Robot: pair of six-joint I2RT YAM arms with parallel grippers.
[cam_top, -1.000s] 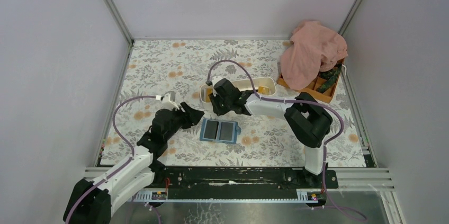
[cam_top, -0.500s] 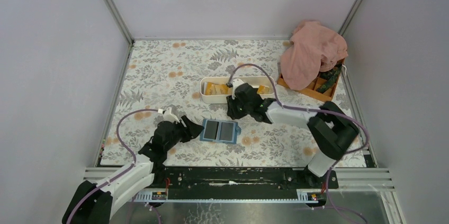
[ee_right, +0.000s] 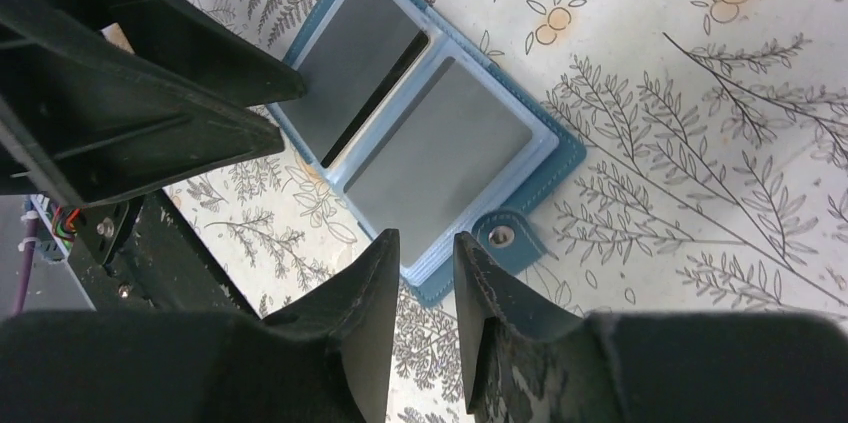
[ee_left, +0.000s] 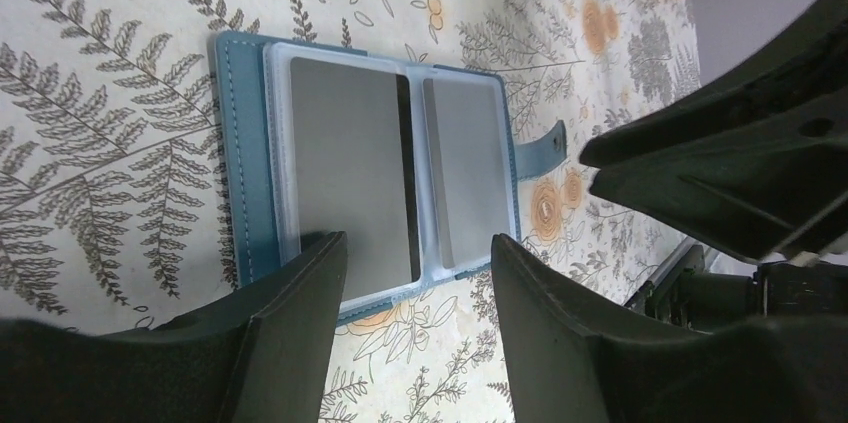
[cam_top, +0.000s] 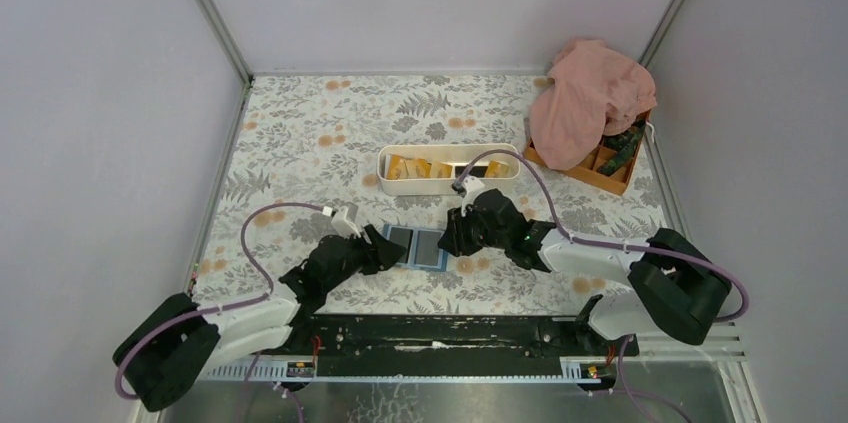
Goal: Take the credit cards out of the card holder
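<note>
I am running both arms low and stretched inward over the flowered table, so that they are meeting from either side at the card holder. The left arm is reaching in from the near left, with its elbow close to the table. The left gripper is pointing at the holder's left end. The right arm is folding across from the near right, and the right gripper is pointing at the holder's right end.

The holder is lying open and flat, grey pockets up, between the two grippers. In the left wrist view the left gripper is standing with its fingers wide and gripping nothing. Its tips are straddling the near edge of the holder, and I cannot tell whether they are touching it. In the right wrist view the right gripper is showing only a narrow gap with nothing in it, hovering just beside the snap tab at the holder's edge.

A dark card edge is showing in one pocket. Orange-yellow packets are lying in the white tray beyond the holder.
</note>
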